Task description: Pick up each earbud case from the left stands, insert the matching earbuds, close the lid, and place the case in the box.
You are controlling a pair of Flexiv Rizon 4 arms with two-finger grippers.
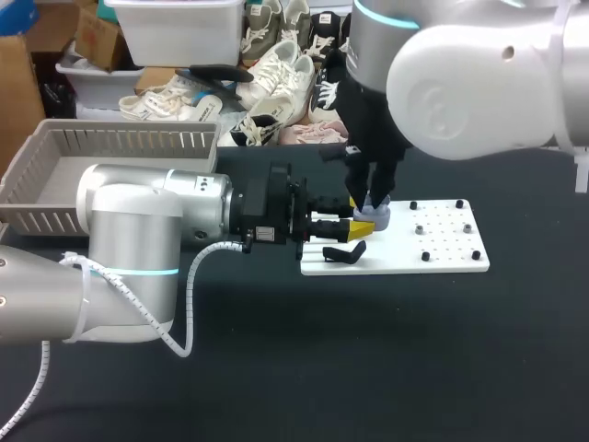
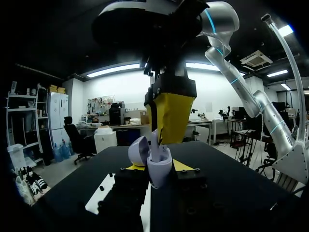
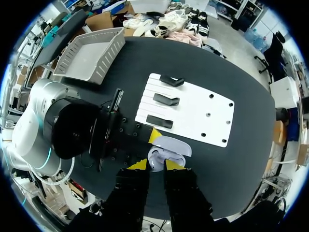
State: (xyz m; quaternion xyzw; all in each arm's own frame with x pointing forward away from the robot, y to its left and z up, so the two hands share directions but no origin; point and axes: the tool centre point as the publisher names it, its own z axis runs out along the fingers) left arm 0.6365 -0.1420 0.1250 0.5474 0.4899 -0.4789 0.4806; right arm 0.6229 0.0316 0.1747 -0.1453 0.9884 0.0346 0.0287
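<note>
The grey box waits well to the left, away from the white board. Over the board's near edge, the left gripper clamps the lavender case upright with its lid open, steadying it. The right gripper stands directly above, its fingers drawn close on what looks like a pale earbud entering the case.

We see a black tabletop carrying a flat white board, one half of it dotted with fine holes and four small black studs and two grey ones standing apart from each other.
</note>
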